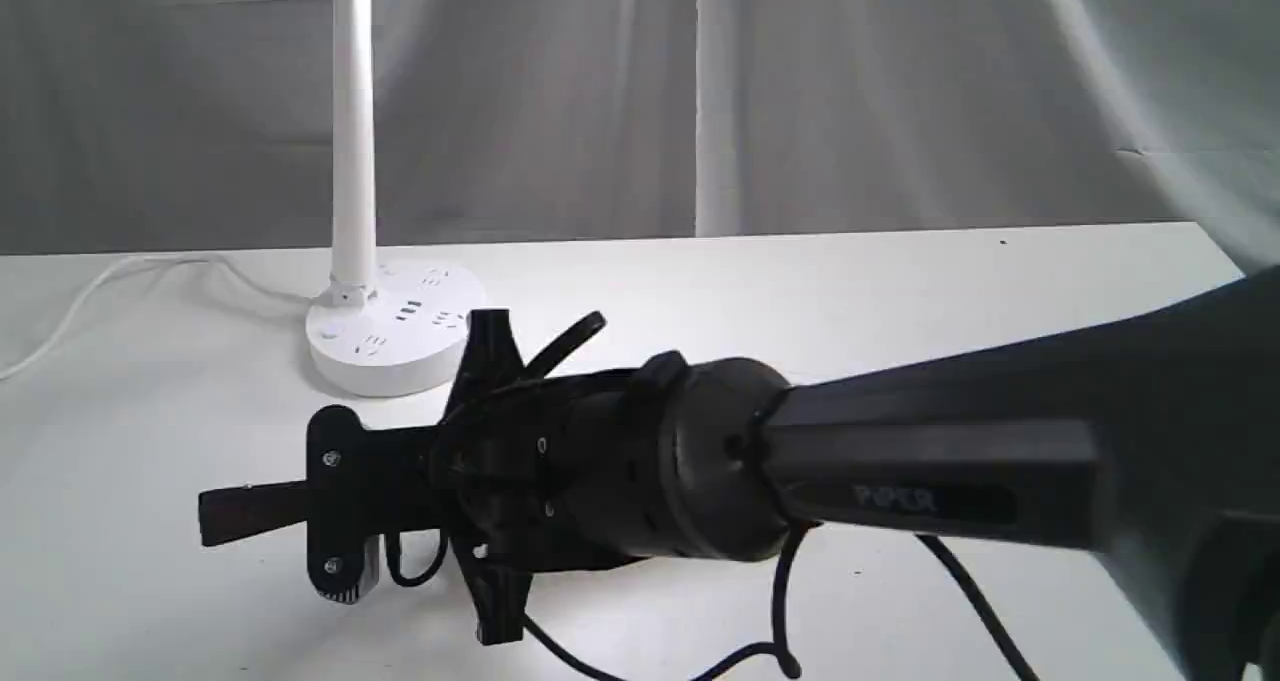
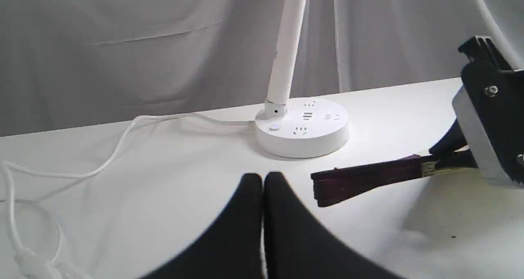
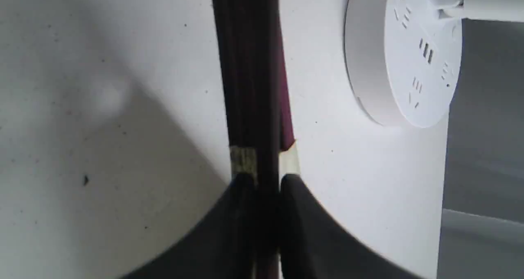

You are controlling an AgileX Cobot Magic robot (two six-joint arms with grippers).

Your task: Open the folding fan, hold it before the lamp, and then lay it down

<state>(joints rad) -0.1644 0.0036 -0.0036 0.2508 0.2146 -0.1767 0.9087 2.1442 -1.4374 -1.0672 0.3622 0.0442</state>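
Observation:
The folding fan (image 1: 245,511) is folded shut, a dark maroon bundle of sticks held level just above the white table. My right gripper (image 1: 335,506) is shut on it, reaching across from the right, in front of the lamp's base. In the right wrist view the fan (image 3: 249,66) runs out from between the two fingers, with a strip of cream paper showing at the grip. The left wrist view shows the fan (image 2: 368,180) sticking out toward my left gripper (image 2: 263,180), which is shut on nothing, a short way from the fan's tip. The lamp (image 1: 375,326) (image 2: 303,127) (image 3: 403,53) stands behind.
The lamp's white cord (image 2: 123,148) trails over the table (image 1: 900,291) and coils near the left arm. A grey curtain (image 1: 700,91) hangs behind the table's far edge. The right arm (image 1: 900,461) spans the front right of the exterior view.

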